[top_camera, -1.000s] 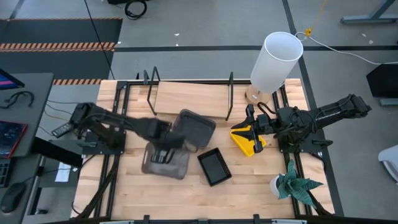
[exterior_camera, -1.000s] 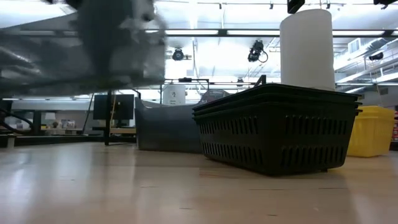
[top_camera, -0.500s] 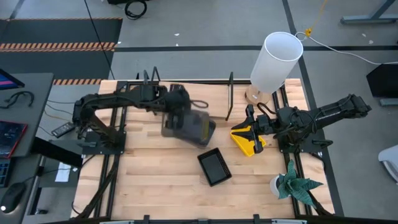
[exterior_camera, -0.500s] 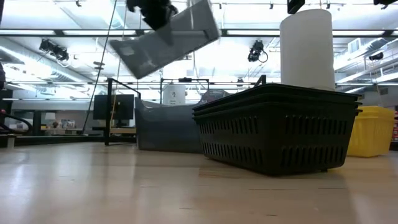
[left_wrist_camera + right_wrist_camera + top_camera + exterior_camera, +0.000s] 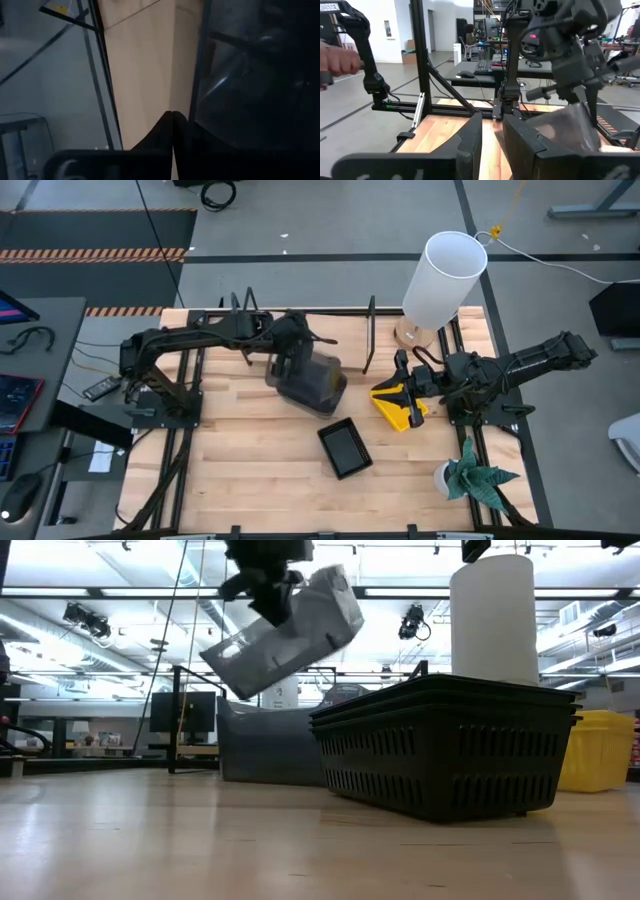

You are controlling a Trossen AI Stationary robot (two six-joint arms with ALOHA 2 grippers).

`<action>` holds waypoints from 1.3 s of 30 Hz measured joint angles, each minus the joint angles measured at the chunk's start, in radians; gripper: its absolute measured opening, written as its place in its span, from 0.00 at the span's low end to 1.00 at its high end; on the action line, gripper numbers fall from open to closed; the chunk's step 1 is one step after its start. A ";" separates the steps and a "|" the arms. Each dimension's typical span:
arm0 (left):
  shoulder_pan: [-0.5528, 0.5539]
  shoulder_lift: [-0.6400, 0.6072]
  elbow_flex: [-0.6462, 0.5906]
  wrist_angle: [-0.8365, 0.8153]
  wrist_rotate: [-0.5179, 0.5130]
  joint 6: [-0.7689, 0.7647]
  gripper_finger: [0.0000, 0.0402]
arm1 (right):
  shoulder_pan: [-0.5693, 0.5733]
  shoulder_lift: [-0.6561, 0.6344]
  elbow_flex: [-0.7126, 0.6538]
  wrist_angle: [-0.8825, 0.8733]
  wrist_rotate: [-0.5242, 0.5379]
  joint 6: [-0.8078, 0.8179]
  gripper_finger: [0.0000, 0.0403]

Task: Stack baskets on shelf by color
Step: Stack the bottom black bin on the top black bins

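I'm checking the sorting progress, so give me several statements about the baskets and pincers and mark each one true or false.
1. The left pincer holds a grey basket in the air, tilted. True.
2. The black baskets sit on the shelf. False: they rest on the tabletop, in front of the shelf.
3. The yellow baskets lie by the right pincer, on the table. True.
4. The tall white cylinder lies on its side. False: it stands upright at the table's far right corner.
5. A grey basket rests on the table below the lifted one. True.
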 joint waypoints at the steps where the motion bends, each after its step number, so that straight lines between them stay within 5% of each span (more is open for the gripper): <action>1: 0.002 0.000 -0.012 0.018 -0.001 0.009 0.02 | 0.000 0.000 0.000 0.000 -0.001 0.001 0.21; 19: 0.001 0.000 -0.117 0.043 0.072 0.077 0.04 | 0.000 0.000 0.000 0.002 -0.004 -0.002 0.21; 31: 0.001 0.000 -0.117 0.015 0.108 0.062 0.25 | 0.000 0.000 0.000 0.003 -0.004 0.003 0.21; 39: 0.001 0.000 -0.117 0.036 0.027 -0.026 0.31 | 0.000 0.000 0.000 0.003 -0.004 0.003 0.21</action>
